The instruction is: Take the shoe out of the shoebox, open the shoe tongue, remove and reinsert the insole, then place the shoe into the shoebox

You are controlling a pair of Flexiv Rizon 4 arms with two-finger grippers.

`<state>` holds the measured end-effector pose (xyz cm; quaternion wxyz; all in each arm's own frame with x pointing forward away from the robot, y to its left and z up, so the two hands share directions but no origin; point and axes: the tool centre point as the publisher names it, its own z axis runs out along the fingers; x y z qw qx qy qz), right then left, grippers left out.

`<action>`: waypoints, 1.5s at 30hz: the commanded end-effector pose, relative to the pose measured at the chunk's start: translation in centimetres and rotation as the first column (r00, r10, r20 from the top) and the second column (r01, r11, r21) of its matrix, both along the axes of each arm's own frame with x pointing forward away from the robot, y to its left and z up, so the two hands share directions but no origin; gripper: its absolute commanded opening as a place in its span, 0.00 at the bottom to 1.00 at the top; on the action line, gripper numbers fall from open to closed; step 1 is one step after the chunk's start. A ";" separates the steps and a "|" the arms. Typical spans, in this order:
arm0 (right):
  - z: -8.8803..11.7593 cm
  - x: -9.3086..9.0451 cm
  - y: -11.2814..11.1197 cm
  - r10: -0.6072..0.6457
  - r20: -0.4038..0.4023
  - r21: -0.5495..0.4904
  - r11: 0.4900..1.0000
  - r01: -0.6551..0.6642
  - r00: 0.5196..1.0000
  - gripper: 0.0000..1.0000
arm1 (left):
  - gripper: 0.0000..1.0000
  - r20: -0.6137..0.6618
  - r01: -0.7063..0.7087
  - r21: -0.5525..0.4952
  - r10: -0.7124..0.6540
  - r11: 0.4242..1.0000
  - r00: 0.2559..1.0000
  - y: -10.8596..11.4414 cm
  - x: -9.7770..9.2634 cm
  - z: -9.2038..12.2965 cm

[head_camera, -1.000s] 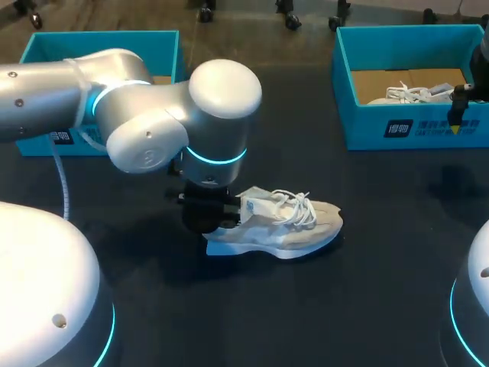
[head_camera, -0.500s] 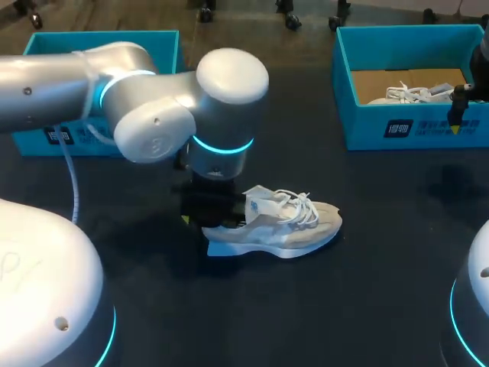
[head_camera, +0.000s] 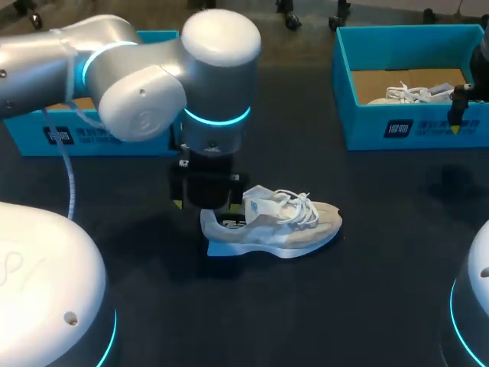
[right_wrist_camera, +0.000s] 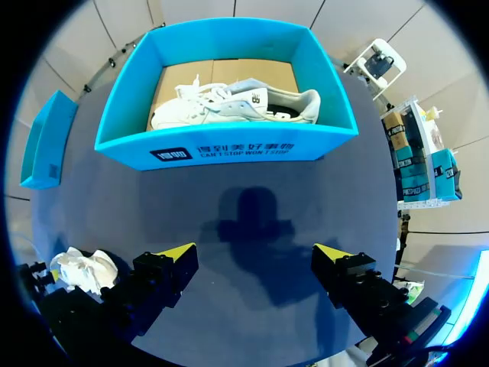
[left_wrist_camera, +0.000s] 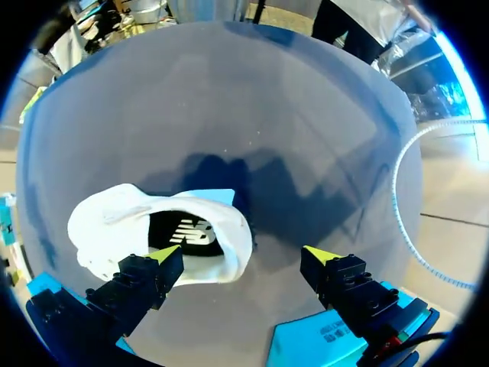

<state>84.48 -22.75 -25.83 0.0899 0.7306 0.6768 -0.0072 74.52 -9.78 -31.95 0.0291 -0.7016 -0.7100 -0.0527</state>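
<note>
A beige-and-white shoe (head_camera: pixel 279 225) lies on its sole on the dark table, toe to the right, laces loose. My left gripper (head_camera: pixel 206 203) hangs just above its heel. In the left wrist view the heel opening (left_wrist_camera: pixel 157 229) with the black insole (left_wrist_camera: pixel 187 232) lies under one finger; the left gripper (left_wrist_camera: pixel 243 256) is open and holds nothing. The blue shoebox (head_camera: pixel 412 128) stands at the back right with a second white shoe (head_camera: pixel 409 93) inside. My right gripper (head_camera: pixel 457 121) hovers open in front of that box (right_wrist_camera: pixel 229 145), with nothing between its fingers (right_wrist_camera: pixel 256 252).
A second blue box (head_camera: pixel 46 138) stands at the back left, partly hidden behind my left arm. The right wrist view shows this box (right_wrist_camera: pixel 46 145) and the table shoe (right_wrist_camera: pixel 84 269) off to one side.
My left gripper has opened, let go of the shoe's heel and risen a little above it. The shoe stays where it was. The right arm has not moved.
</note>
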 end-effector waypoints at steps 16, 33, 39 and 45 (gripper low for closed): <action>0.0 0.0 0.0 0.001 0.001 0.002 1.000 -0.001 1.000 1.00 | 1.00 -0.162 -0.172 -0.150 0.148 0.973 0.976 3.8 1.7 5.0; 0.0 0.0 0.0 0.001 0.001 0.002 1.000 -0.001 1.000 1.00 | 1.00 -0.182 -0.119 -0.157 0.089 0.980 0.979 4.0 1.5 5.1; 0.0 0.0 0.0 0.001 0.001 0.002 1.000 -0.001 1.000 1.00 | 1.00 -0.371 -0.439 -0.077 0.383 0.895 0.846 6.3 2.5 4.8; 0.0 0.0 0.0 0.001 0.001 0.002 1.000 -0.001 1.000 1.00 | 1.00 -0.507 -0.656 -0.069 0.540 0.751 0.672 8.3 3.3 4.4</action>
